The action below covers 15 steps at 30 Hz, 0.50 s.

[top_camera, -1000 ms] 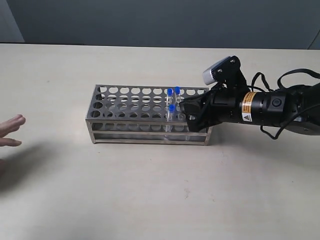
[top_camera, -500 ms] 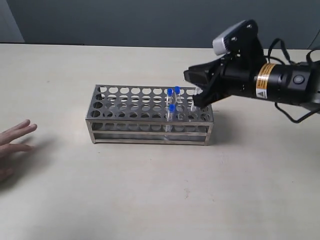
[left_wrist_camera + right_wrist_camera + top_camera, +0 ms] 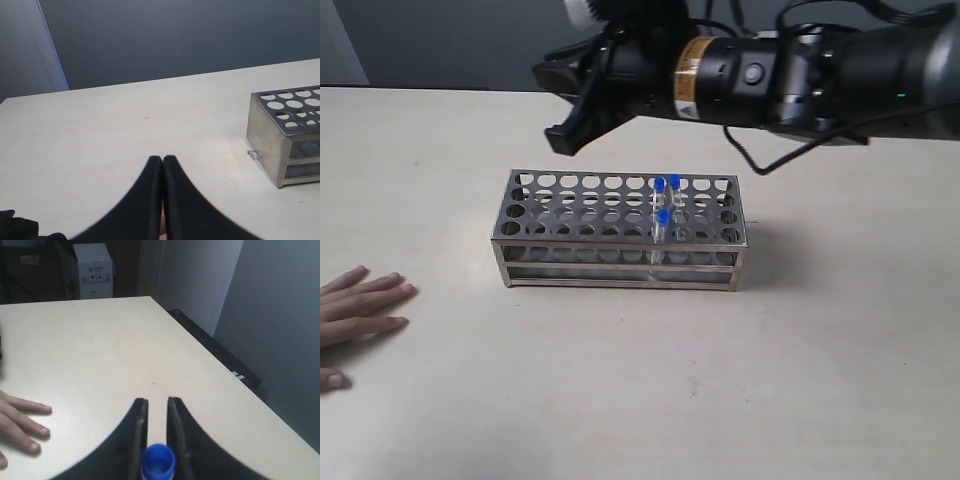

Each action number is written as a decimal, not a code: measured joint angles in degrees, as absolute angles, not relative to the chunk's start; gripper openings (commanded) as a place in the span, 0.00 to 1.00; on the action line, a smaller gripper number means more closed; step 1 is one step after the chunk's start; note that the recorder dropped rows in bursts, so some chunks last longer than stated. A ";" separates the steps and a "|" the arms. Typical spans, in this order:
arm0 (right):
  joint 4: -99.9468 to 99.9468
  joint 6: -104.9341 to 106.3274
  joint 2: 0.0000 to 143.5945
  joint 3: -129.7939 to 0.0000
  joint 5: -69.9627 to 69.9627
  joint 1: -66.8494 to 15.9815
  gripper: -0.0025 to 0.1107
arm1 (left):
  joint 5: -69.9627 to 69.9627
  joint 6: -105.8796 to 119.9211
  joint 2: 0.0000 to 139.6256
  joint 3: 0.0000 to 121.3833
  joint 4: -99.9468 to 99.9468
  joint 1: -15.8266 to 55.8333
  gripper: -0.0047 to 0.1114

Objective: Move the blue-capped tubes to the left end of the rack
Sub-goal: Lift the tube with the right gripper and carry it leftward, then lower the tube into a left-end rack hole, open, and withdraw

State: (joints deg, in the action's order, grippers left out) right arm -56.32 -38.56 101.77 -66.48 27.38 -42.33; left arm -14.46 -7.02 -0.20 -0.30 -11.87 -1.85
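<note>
Hand (image 3: 360, 310) flat on table (image 3: 620, 400), left of rack (image 3: 620, 245)

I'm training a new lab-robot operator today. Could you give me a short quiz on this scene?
1. True or false: the left gripper has its jaws shut on nothing.
2. How many blue-capped tubes stand in the rack? A two, B three, C five.
3. Fill in: the right gripper grips a tube whose cap is ____.
Key: 1 true; 2 B; 3 blue.
</note>
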 measured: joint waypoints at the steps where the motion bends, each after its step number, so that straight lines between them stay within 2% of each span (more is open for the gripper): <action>1: -56.32 -38.56 103.56 -68.31 26.82 -43.13 0.02 | -14.46 -7.02 -0.20 -0.30 -11.87 -1.85 0.05; 7: -56.32 -40.50 112.44 -77.37 23.52 -44.99 0.02 | -14.46 -7.02 -0.20 -0.30 -11.87 -1.85 0.05; 15: -56.00 -42.60 119.81 -83.10 22.04 -46.92 0.02 | -14.46 -7.02 -0.20 -0.30 -11.87 -1.85 0.05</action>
State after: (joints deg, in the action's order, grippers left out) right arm -56.00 -42.60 119.81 -83.10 22.04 -46.92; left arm -14.46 -7.02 -0.20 -0.30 -11.87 -1.85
